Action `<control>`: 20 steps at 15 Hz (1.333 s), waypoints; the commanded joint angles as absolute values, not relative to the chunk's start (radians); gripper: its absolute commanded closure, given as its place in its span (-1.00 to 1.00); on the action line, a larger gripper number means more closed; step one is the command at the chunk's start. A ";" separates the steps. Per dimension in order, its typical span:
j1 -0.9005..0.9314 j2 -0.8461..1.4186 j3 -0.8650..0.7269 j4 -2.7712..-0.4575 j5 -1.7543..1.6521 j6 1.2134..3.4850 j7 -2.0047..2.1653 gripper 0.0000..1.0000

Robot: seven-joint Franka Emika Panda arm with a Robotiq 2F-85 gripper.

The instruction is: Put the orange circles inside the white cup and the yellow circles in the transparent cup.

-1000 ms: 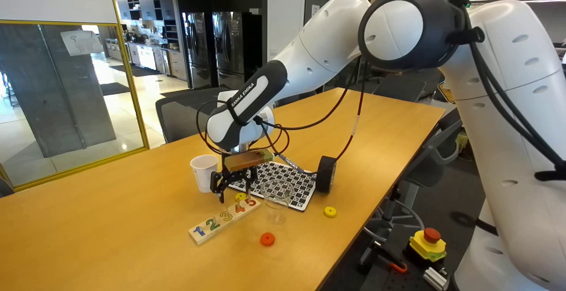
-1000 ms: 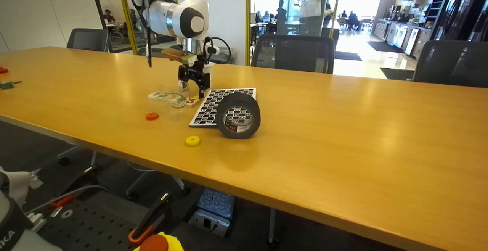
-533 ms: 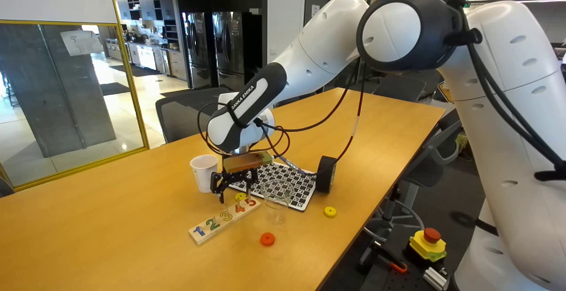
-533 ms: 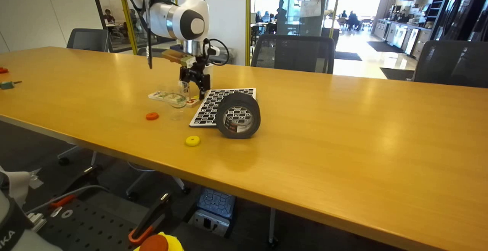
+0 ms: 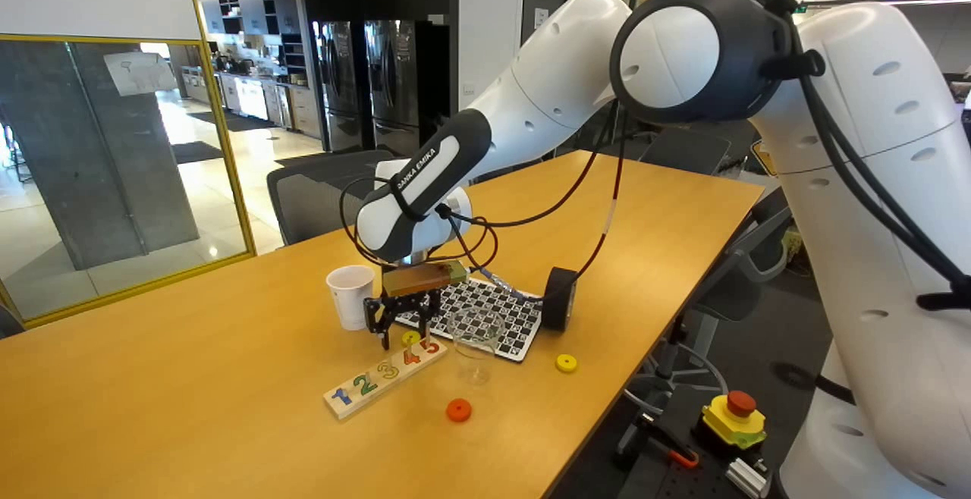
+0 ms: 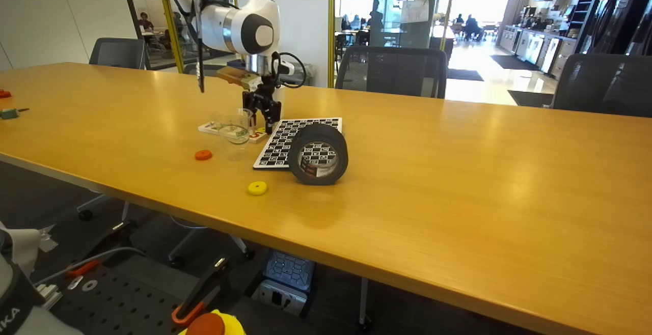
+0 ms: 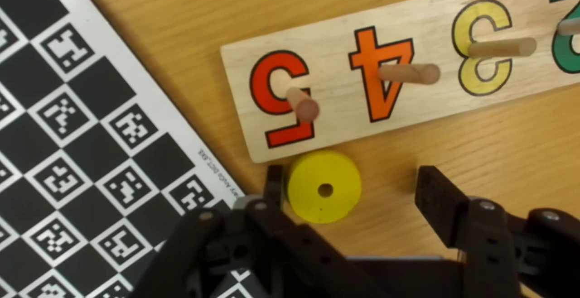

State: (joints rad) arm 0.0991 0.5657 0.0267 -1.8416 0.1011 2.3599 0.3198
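My gripper point(image 7: 348, 185) is open low over the table, with its fingers on either side of a yellow circle point(image 7: 319, 205). The circle lies flat, close against one finger and the numbered board; a wide gap separates it from the other finger. The gripper also shows in both exterior views point(image 5: 405, 336) point(image 6: 261, 125). A second yellow circle point(image 5: 566, 363) lies nearer the table edge. An orange circle point(image 5: 458, 409) lies flat on the table. The white cup point(image 5: 350, 298) stands upright beside the gripper. The transparent cup point(image 5: 476, 332) stands past the board's end.
The wooden number board point(image 7: 335, 108) with upright pegs lies right beside the gripped area. A black-and-white checkered board point(image 6: 300, 139) lies behind the transparent cup. A black tape roll point(image 6: 318, 154) stands on edge. A red-orange object point(image 6: 4, 93) and a green object point(image 6: 10, 114) lie far off.
My gripper has sunk slightly and its fingers have come a little closer together. The yellow circle between them has shifted slightly toward the white cup. The cups and the other circles have not moved.
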 commanded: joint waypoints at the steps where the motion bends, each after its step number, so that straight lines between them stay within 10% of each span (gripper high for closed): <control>1: 0.122 0.560 0.005 -1.846 0.092 2.387 0.349 0.11; 5: 0.127 0.555 -0.004 -1.846 0.086 2.384 0.362 0.58; 20: 0.171 0.114 -0.021 -2.067 -0.086 2.181 0.429 0.55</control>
